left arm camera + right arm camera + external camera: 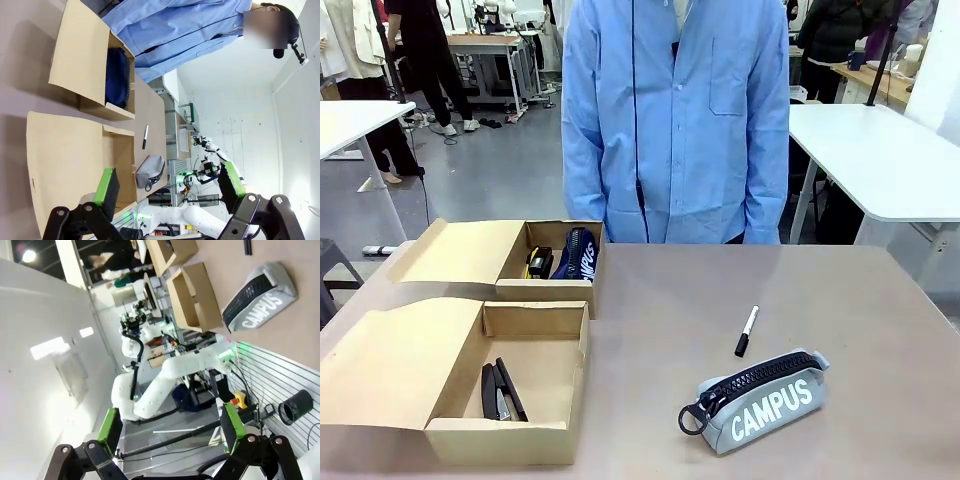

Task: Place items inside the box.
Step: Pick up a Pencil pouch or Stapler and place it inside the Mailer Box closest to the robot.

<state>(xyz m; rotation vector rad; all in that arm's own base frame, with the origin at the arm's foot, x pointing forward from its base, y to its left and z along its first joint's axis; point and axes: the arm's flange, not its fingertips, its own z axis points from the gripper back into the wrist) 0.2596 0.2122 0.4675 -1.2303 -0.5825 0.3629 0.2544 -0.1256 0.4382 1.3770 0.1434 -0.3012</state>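
Left end effector (pixel 169 184), right end effector (pixel 171 423) agape; front view: staplers (pixel 500 390) boxed.

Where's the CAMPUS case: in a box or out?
Out. The CAMPUS case lies on the table, right of the near box and far box.

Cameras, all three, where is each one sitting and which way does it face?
Front view: fixed on the robot's side, facing across the table at the person.
Left wrist view: high at the table's left, rolled sideways, looking past the open left gripper over the near box to the person.
Right wrist view: rolled, looking past the open right gripper at the left arm.
Shared: all three show the grey pencil case.
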